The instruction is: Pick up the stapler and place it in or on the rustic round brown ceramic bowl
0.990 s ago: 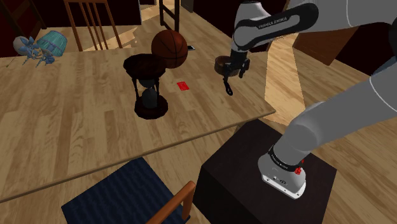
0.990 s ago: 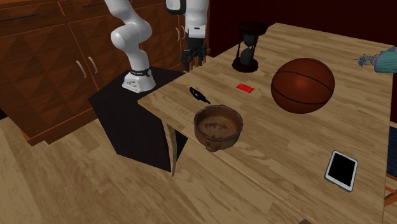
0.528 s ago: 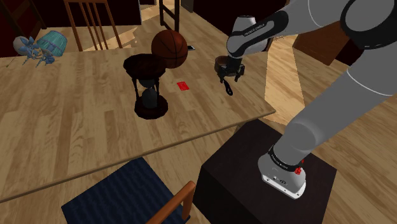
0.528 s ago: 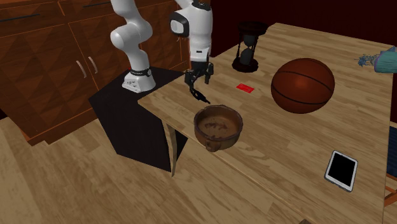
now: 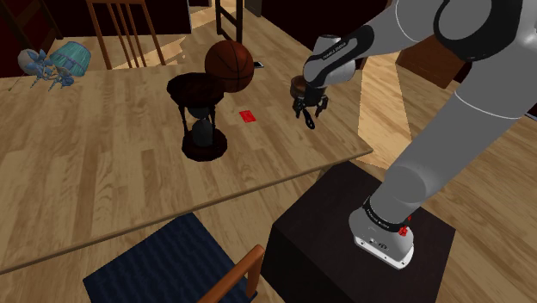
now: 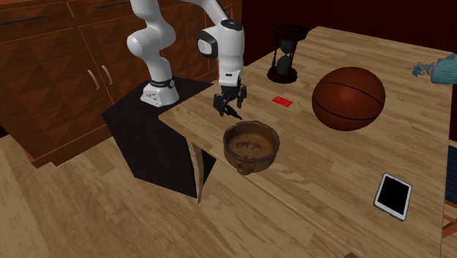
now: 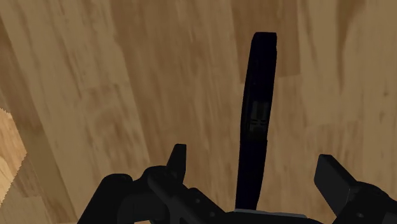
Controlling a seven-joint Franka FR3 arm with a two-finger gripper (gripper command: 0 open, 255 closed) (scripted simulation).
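Observation:
The stapler (image 7: pixel 257 114) is a slim black bar lying flat on the wooden table (image 7: pixel 114 83). My gripper (image 7: pixel 254 175) hangs just above it, open, one finger on each side of the stapler and neither touching it. In the shoulder view the gripper (image 5: pixel 308 112) sits low over the stapler (image 5: pixel 311 122) near the table's right end. In the second exterior view the gripper (image 6: pixel 228 108) covers most of the stapler (image 6: pixel 234 115). The round brown bowl (image 6: pixel 251 144) stands right beside it, near the table's right edge, partly hidden behind the hand in the shoulder view.
A dark hourglass (image 5: pixel 199 116), a basketball (image 5: pixel 229 65) and a small red card (image 5: pixel 248 116) stand on the table. A tablet (image 6: pixel 393 196) lies at the near end in the second exterior view. A blue-cushioned chair (image 5: pixel 172 267) sits below the table edge beside the black stand (image 5: pixel 361 237).
The arm has swung over and come down toward the table, bringing the open gripper from well above the stapler to straddle it. The stapler and bowl have not moved.

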